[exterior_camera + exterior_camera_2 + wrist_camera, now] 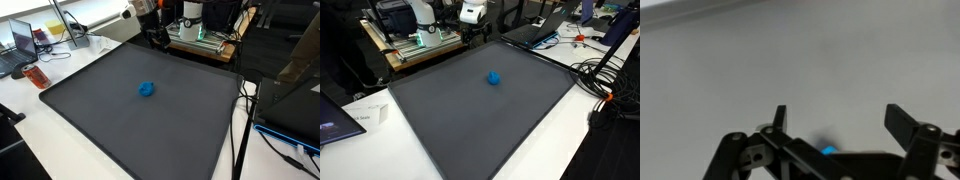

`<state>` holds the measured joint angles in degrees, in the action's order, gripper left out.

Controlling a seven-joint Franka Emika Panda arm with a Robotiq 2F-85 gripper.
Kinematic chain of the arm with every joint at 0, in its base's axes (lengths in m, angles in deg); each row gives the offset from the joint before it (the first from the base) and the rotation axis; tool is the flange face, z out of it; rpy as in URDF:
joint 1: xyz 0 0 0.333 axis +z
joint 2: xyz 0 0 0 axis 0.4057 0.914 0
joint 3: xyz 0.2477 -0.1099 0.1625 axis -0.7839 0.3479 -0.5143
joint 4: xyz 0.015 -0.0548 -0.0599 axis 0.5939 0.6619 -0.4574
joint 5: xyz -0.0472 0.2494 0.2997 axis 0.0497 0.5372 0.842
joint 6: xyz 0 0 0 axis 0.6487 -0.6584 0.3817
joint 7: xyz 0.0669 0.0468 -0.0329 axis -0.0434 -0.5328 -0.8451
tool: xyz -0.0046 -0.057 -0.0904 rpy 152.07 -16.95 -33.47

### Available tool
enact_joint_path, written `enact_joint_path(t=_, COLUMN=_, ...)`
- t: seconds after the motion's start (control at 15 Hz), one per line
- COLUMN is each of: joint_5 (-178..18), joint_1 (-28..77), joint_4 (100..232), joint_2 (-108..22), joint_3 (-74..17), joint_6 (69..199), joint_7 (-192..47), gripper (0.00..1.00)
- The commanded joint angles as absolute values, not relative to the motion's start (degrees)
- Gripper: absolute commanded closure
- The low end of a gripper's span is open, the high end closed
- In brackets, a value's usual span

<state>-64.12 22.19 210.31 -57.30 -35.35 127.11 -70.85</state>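
A small crumpled blue object lies alone near the middle of the dark grey mat. In both exterior views my gripper hangs over the mat's far edge, well away from the blue object. In the wrist view the gripper is open, its two black fingers wide apart with bare grey surface between them. A sliver of the blue object peeks out behind the gripper's linkage at the bottom of that view. Nothing is held.
Behind the mat stands a wooden bench with a white machine. A laptop and an orange item lie on the white table beside the mat. Cables run along another side.
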Motion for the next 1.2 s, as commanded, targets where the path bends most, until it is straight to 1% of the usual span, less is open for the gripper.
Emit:
enact_joint_path(t=0.0, joint_5=-66.29, joint_1=23.38, joint_4=213.09, joint_2=-61.24, joint_3=-34.61, joint_6=122.13, joint_7=-67.82, gripper=0.00)
enact_joint_path(t=0.13, joint_5=-64.81, joint_1=23.97, joint_4=214.93, joint_2=-62.16, joint_3=-35.13, joint_6=126.08, joint_7=-65.91, gripper=0.00)
enact_joint_path(t=0.53, joint_5=-67.98, joint_1=25.99, joint_4=222.31, joint_2=-64.39, joint_3=-36.42, joint_6=145.69, joint_7=-56.27, gripper=0.00)
enact_joint_path(t=0.8, joint_5=-82.02, joint_1=24.76, joint_4=225.77, joint_2=-63.97, joint_3=-36.89, joint_6=158.13, joint_7=-45.56, gripper=0.00)
enact_joint_path(t=1.13, joint_5=-103.70, joint_1=21.35, joint_4=225.85, joint_2=-64.65, joint_3=-36.81, joint_6=162.16, joint_7=-29.16, gripper=0.00)
